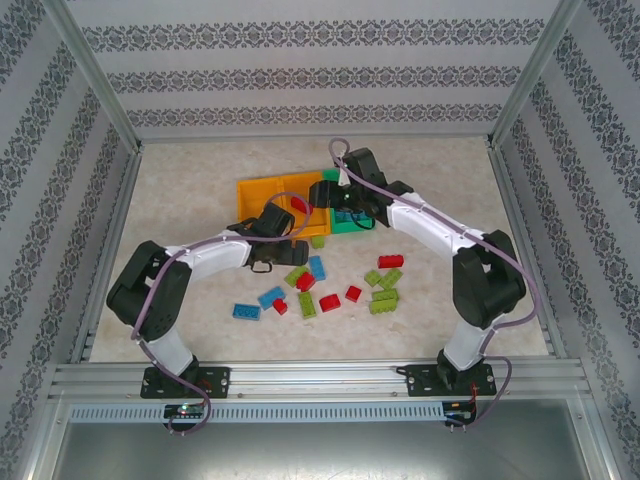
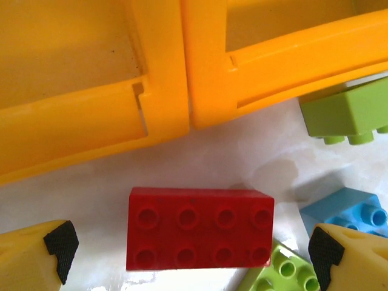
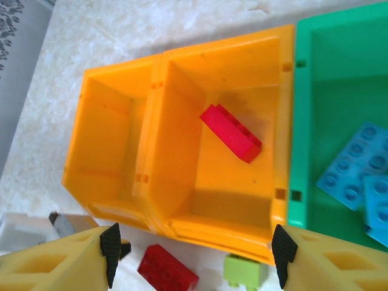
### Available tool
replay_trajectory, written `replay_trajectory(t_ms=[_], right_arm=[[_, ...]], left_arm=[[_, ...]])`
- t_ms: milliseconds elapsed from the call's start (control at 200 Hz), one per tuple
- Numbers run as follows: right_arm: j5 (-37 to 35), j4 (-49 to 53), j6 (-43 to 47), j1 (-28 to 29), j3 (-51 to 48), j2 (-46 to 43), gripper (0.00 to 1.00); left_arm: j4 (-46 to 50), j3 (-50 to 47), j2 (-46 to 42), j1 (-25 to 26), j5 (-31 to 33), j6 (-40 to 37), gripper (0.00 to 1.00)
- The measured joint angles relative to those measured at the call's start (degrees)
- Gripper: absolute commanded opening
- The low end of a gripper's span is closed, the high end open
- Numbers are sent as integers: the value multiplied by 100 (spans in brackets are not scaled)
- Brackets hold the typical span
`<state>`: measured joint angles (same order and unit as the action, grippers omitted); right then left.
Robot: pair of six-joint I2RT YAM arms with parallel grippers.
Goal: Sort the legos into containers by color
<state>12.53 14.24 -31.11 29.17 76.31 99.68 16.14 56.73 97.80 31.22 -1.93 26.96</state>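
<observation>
A red lego brick (image 2: 200, 227) lies studs-up on the table just in front of the two orange containers (image 2: 163, 91), between the spread fingers of my left gripper (image 2: 191, 251), which is open and not touching it. The left gripper (image 1: 277, 230) sits at the front wall of the orange bins. My right gripper (image 3: 197, 254) is open and empty, hovering above the bins' front edge (image 1: 330, 195). One red brick (image 3: 230, 132) lies in the middle orange bin (image 3: 182, 121). Blue bricks (image 3: 364, 173) lie in the green bin (image 3: 303, 121). The left orange bin (image 3: 109, 139) holds nothing.
Loose bricks are scattered on the table in front of the bins: lime (image 1: 384, 300), red (image 1: 329, 302), blue (image 1: 246, 311) and others. A lime brick (image 2: 348, 112) and a blue one (image 2: 345, 212) lie close to my left gripper's right finger. Patterned walls enclose the table.
</observation>
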Motion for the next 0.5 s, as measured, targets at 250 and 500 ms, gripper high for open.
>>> replay_trajectory(t_ms=[250,500], right_arm=[[-291,35,66,-463,-957,-527,73],[-535,138,229,-905,-1596,-1180,76]], left_arm=[[192,369,437,61,164,-61,96],[345,466,562,103,334,-107,92]])
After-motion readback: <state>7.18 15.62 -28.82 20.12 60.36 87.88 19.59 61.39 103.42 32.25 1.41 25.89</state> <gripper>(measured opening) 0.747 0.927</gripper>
